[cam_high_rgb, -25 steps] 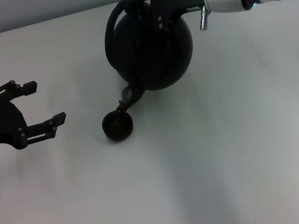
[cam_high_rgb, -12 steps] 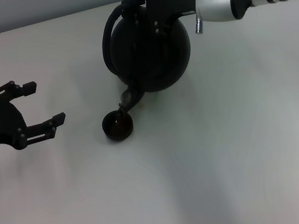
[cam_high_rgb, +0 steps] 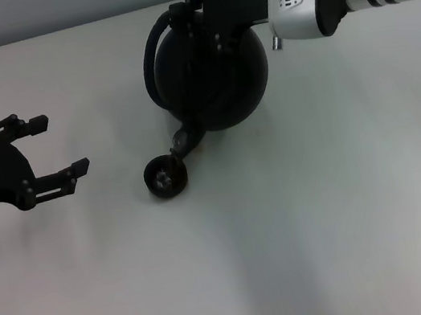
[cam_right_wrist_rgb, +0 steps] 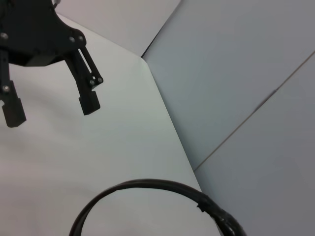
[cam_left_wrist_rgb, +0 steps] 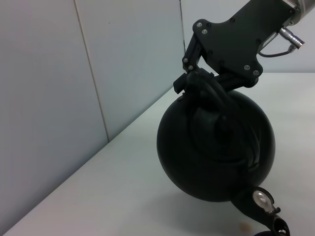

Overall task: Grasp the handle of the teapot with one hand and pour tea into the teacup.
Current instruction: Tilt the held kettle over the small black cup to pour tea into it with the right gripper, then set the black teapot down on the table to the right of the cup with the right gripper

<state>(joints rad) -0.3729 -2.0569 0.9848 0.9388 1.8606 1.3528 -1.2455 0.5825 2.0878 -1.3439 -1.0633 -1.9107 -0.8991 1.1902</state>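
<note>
Even, diffuse overhead light, moderately bright; the white desk (cam_high_rgb: 326, 210) reads pale grey-green with no hard glare. Soft, faint shadows only: a blurred dark patch under the teapot (cam_high_rgb: 211, 67) toward the desk's far edge, and a weak smudge beneath the left gripper (cam_high_rgb: 49, 145) near the left edge. The matte black teapot swallows detail; its surface shows almost no highlights. In the left wrist view a small bright glint sits on the spout tip (cam_left_wrist_rgb: 261, 198). Focus is acceptable in all views, edges slightly soft. The handle (cam_right_wrist_rgb: 162, 189) shows mild blur in the right wrist view.
</note>
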